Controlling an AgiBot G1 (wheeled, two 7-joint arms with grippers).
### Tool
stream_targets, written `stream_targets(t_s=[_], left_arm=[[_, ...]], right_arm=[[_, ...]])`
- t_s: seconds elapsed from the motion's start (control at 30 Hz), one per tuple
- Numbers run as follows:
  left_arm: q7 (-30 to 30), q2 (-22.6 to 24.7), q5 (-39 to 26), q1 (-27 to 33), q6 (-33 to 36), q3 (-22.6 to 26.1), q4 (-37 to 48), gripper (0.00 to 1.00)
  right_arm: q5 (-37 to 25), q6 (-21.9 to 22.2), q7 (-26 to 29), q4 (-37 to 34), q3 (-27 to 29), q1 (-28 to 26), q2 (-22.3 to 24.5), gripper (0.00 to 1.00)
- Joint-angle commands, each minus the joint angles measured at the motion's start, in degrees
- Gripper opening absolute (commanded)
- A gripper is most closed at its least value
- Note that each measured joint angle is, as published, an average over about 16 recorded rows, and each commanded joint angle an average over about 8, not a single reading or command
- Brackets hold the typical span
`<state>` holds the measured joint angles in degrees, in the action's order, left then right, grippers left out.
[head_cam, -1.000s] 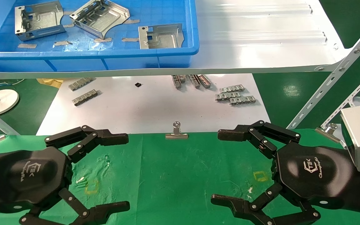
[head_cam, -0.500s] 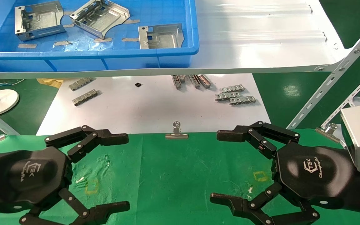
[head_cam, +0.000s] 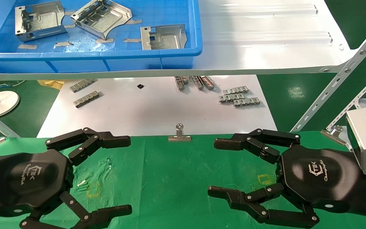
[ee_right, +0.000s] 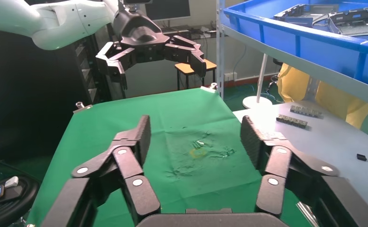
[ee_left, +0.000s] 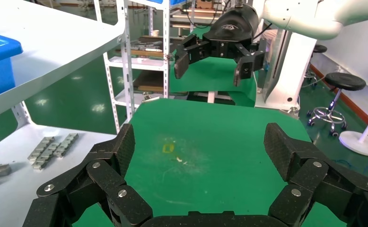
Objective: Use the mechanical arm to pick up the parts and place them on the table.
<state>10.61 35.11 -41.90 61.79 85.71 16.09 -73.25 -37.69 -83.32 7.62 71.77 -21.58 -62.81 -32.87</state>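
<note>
**A:** Where do we stand? Three parts (head_cam: 40, 19) (head_cam: 102, 16) (head_cam: 164, 37) lie in the blue bin (head_cam: 183, 52) on the white shelf (head_cam: 265, 38), and none has reached the table (head_cam: 176, 178). We judge that we are at the very start, before any reach.

**B:** Agreed. Our right tool (head_cam: 216, 168) hovers high over the green cloth with its fingers apart and nothing between them. Our left tool (head_cam: 129, 173) hangs on the other side, also spread wide and empty.

**A:** So the next move calls for lifting one arm up and forward over the bin's near wall, then coming down on a part. The bracket nearest the bin's right end looks the easiest for our right arm.

**B:** We'd grip across a folded edge; the flat sheet offers little else.

**A:** Anything changed from a second ago?

**B:** Our right tool's fingers have drawn somewhat closer together and shifted slightly toward the middle. The left tool and the parts have not moved.
</note>
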Motion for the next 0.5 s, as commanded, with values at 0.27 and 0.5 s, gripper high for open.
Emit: stream_targets(t_s=[0.27,0.5], left_arm=[[0.0,0.0,0.0,0.0,0.0,0.0,0.0,1.00],[0.0,0.0,0.0,0.0,0.0,0.0,0.0,1.00]], right_arm=[[0.0,0.0,0.0,0.0,0.0,0.0,0.0,0.00],[0.0,0.0,0.0,0.0,0.0,0.0,0.0,0.00]])
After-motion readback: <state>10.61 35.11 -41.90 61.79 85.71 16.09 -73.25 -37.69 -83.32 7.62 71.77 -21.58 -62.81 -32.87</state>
